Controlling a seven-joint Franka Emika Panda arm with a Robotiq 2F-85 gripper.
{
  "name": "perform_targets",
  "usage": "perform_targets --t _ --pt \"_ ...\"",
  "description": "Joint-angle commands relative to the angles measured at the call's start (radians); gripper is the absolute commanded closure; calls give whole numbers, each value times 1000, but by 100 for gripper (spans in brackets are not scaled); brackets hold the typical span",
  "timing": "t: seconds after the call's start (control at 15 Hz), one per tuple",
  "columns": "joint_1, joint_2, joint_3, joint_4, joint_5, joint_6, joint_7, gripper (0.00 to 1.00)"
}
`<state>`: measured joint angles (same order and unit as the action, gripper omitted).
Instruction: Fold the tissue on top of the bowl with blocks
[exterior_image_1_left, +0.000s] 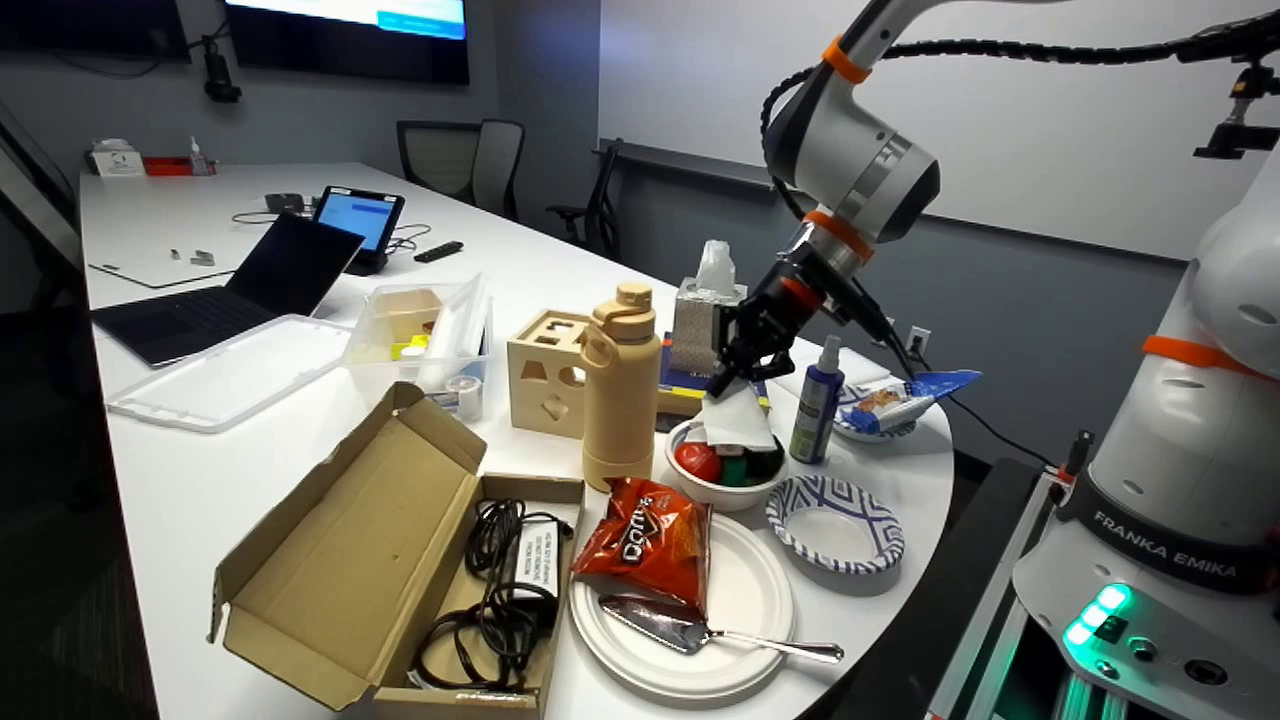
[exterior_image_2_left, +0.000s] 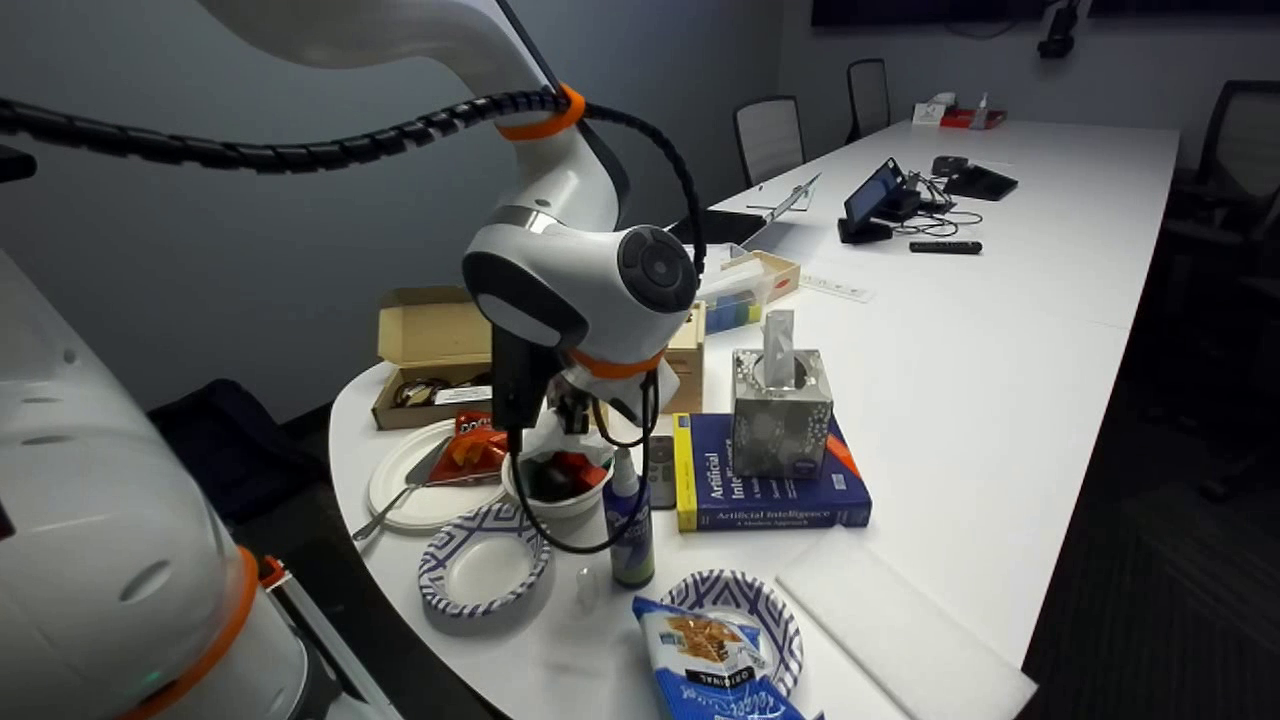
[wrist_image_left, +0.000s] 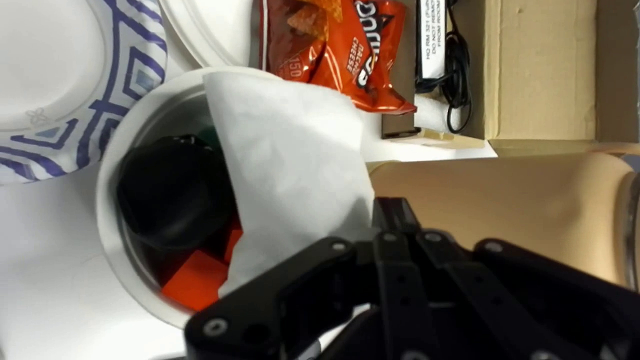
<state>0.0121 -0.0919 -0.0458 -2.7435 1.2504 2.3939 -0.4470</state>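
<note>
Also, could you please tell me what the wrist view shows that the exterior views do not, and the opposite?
Only the wrist view: a small flower mark in a striped dish and readable NACHO CHEESE lettering on the red snack bag.
Only the exterior views: the tissue box, laptop and tablet.
Shared: the white bowl, blocks, tissue, end effector, striped dish and red snack bag.

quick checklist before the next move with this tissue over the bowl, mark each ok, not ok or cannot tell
1. Gripper shut: ok, jaws together by the edge of the tissue.
2. Tissue pinched: cannot tell, the contact is hidden.
3. Bowl upright: ok.
4. Tissue over the opening: ok, it lies across part of it.
5. Contents fully covered: not ok, a red block and a dark piece show beside the tissue.
6. Tan bottle apart from the gripper: ok, a gap shows in an exterior view.
</note>
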Motion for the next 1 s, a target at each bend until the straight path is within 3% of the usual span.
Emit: perform_targets --t 0.0,0.93 --pt "-18 37 2 0 101 37 -68 100" --pt "-37 74 6 -1 324 92 -206 100"
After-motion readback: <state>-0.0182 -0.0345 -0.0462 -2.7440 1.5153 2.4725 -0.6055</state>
